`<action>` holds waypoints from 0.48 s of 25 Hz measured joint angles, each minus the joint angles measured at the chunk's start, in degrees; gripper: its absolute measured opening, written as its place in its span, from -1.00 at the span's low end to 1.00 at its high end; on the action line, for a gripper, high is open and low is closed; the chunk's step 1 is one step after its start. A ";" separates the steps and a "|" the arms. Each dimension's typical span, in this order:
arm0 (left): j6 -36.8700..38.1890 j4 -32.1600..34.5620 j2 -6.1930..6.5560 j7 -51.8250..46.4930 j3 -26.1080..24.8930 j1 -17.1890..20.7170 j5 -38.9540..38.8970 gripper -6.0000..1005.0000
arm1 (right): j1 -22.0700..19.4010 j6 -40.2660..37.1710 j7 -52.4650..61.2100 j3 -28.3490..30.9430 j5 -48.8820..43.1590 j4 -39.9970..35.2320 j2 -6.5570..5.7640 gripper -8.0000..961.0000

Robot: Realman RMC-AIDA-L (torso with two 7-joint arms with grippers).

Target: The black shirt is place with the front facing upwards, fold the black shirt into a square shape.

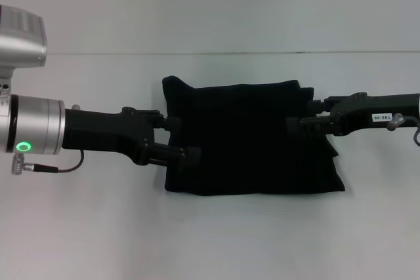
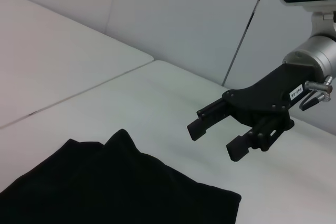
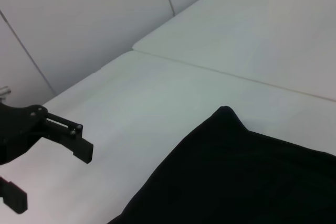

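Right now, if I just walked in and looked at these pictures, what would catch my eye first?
A black shirt, folded into a rough rectangle, lies in the middle of the white table. Two black arms reach in over it from either side: the left gripper over its left edge, the right gripper over its right edge, both with fingers spread open. A green ring light glows on the left arm's silver wrist.

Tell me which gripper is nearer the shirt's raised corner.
Left. The left gripper is near that corner of the shirt; the right gripper is at the opposite side edge.
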 joint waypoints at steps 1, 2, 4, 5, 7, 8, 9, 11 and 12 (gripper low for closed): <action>-0.01 -0.05 0.01 0.05 0.05 -0.06 0.01 0.81 | 0.00 0.00 0.00 0.00 0.00 0.00 0.00 0.77; -0.02 -0.10 0.02 0.14 0.08 -0.15 0.03 0.81 | -0.03 -0.02 0.24 -0.01 -0.01 -0.17 -0.05 0.77; -0.05 -0.36 0.01 0.40 0.35 -0.42 0.13 0.81 | -0.23 -0.27 1.05 0.00 -0.03 -0.44 -0.44 0.77; -0.06 -0.64 -0.01 0.50 0.58 -0.63 0.18 0.81 | -0.23 -0.27 1.05 0.00 -0.03 -0.44 -0.44 0.77; -0.09 -1.02 0.01 0.55 0.97 -1.01 0.34 0.81 | -0.39 -0.36 1.44 0.02 -0.06 -0.46 -0.74 0.77; -0.11 -1.15 0.03 0.57 1.10 -1.21 0.49 0.81 | -0.42 -0.38 1.63 0.01 -0.08 -0.46 -0.81 0.76; -0.17 -1.19 0.05 0.58 1.16 -1.33 0.65 0.81 | -0.46 -0.39 1.76 0.02 -0.14 -0.46 -0.89 0.76; -0.26 -1.46 0.06 0.59 1.27 -1.68 1.02 0.81 | -0.47 -0.40 1.94 0.03 -0.63 -0.46 -0.99 0.76; -0.28 -1.60 0.10 0.60 1.30 -1.82 1.08 0.81 | -0.48 -0.40 2.05 0.03 -0.94 -0.45 -1.01 0.76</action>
